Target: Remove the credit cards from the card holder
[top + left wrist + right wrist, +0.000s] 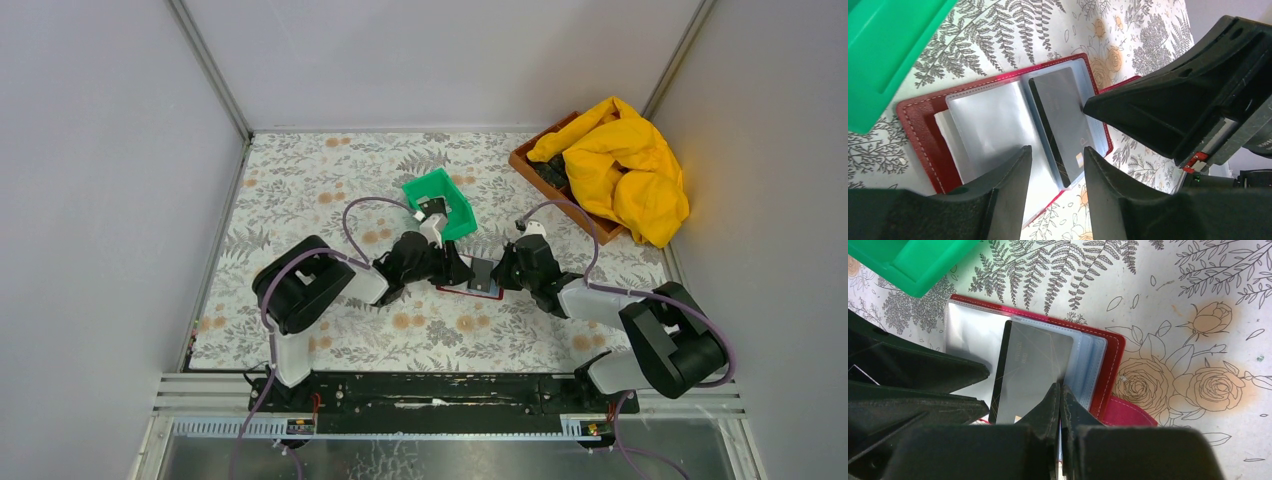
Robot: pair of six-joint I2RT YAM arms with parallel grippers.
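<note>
A table (300,180) covered in a fern-and-rose print sits between plain grey walls. At its far right corner a yellow cloth (625,165) spills out of a brown box (530,160). A green bin (440,200) stands just beyond the two arms, which meet nose to nose at mid-table.

Between them the red card holder (918,125) lies open and flat, its clear sleeves (993,125) fanned upward. One grey-silver card (1060,110) is on top, partly out of a sleeve. I cannot tell whether other cards remain inside.

The right gripper (1059,390) is closed tight, with its tips on the card's edge and nothing visible between them. The left gripper (1057,165) is about half open over the holder's near edge, grasping nothing.

Risks, as I judge them:
- **Holder dragged or lifted:** Nothing clearly pins the holder, so a pull on the card could take the whole holder along.
- **Collision:** The two grippers work very close together, so a reach by either could hit the other or nudge the bin.
- **Sleeve caught:** The left fingers might close on the sleeve along with the card.
- **Card lost:** The slick card could slip back into its sleeve.
</note>
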